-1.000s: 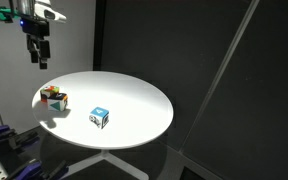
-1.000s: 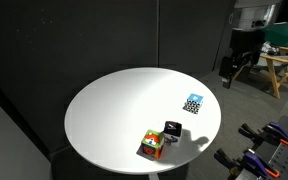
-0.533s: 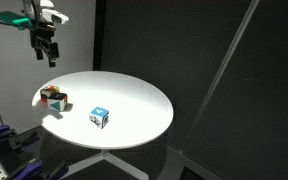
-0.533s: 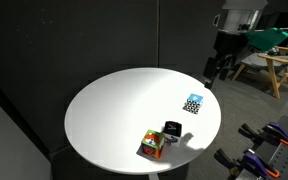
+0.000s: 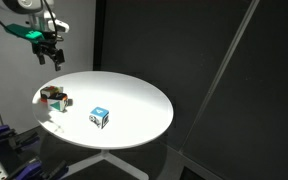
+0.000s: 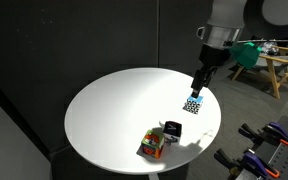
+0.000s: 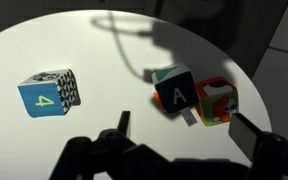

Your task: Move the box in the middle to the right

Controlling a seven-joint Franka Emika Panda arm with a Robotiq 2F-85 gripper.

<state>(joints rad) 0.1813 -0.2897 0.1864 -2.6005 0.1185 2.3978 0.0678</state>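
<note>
The box [image 7: 174, 93] is a dark cube with a white "A". It sits on the round white table [image 6: 114, 110], touching an orange-red cube [image 7: 216, 102]. In both exterior views the box [image 6: 171, 129] [image 5: 60, 100] lies between the orange-red cube [image 6: 152, 145] [image 5: 48, 95] and a blue-and-white cube [image 6: 193, 104] [image 5: 100, 117] [image 7: 47, 93]. My gripper [image 7: 184, 135] is open and empty. It hangs in the air above the table [image 6: 198, 85] [image 5: 52, 55], apart from the box.
The table edge [image 5: 169, 120] drops off on all sides. Black panels stand behind the table. A wooden armchair [image 6: 276, 70] stands behind the arm. Bare table top [image 6: 104, 120] lies away from the cubes.
The gripper has swung in from beyond the table's edge to a spot over the table. The cubes have not moved.
</note>
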